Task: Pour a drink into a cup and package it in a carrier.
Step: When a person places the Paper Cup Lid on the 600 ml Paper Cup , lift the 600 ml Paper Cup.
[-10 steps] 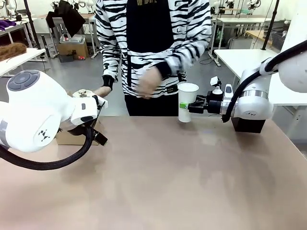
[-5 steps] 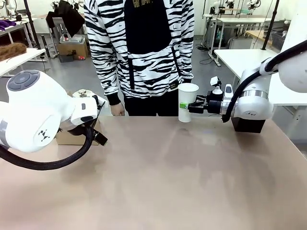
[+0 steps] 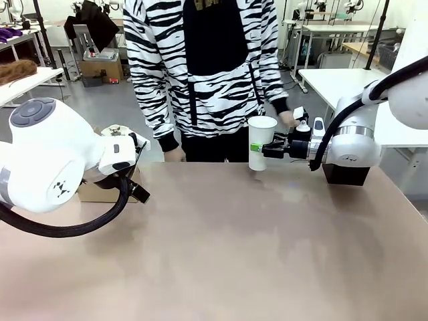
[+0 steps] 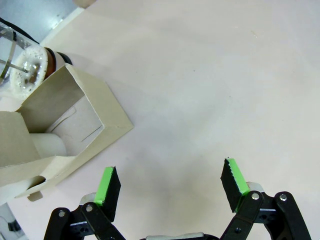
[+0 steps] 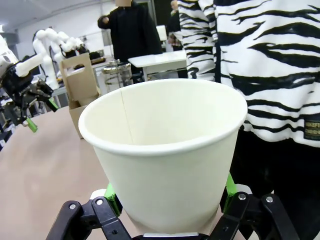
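Tabletop [image 3: 234,254]: right hand [image 3: 259,148] grips empty cup [image 3: 261,134]; left hand [image 4: 170,185] open near carrier [image 4: 75,117].

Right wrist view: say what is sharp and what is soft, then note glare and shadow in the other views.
Right wrist view: the cup looms close and fairly sharp; the carrier behind is soft. Front view: pale sheen on the table; the person's hand slightly smeared. Left wrist view: even light, faint shadow beside the carrier.
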Available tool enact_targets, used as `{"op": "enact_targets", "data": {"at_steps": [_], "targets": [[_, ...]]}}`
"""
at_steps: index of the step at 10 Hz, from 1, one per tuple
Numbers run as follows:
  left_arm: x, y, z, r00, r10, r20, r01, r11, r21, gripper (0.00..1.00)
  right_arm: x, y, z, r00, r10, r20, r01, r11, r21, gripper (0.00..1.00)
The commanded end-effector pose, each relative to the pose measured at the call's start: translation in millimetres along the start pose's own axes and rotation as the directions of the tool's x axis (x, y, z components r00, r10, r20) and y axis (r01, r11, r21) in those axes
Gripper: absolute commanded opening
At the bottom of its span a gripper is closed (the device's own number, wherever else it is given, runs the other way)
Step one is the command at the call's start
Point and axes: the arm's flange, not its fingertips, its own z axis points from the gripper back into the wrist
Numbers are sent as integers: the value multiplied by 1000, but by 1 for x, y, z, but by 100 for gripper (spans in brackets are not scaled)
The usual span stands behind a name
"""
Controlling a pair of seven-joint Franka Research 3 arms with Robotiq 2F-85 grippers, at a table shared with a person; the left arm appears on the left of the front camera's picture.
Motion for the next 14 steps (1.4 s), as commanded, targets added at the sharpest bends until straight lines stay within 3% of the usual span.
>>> {"op": "enact_targets", "data": {"at_steps": [1, 14], "targets": [[0, 0, 1, 1000, 2, 2, -2, 1000, -2, 100, 2, 2, -2, 1000, -1, 17, 1, 1000, -9, 86], [0, 0, 1, 1000, 2, 2, -2, 1000, -2, 100, 2, 2, -2, 1000, -1, 17, 1, 1000, -9, 86]]}}
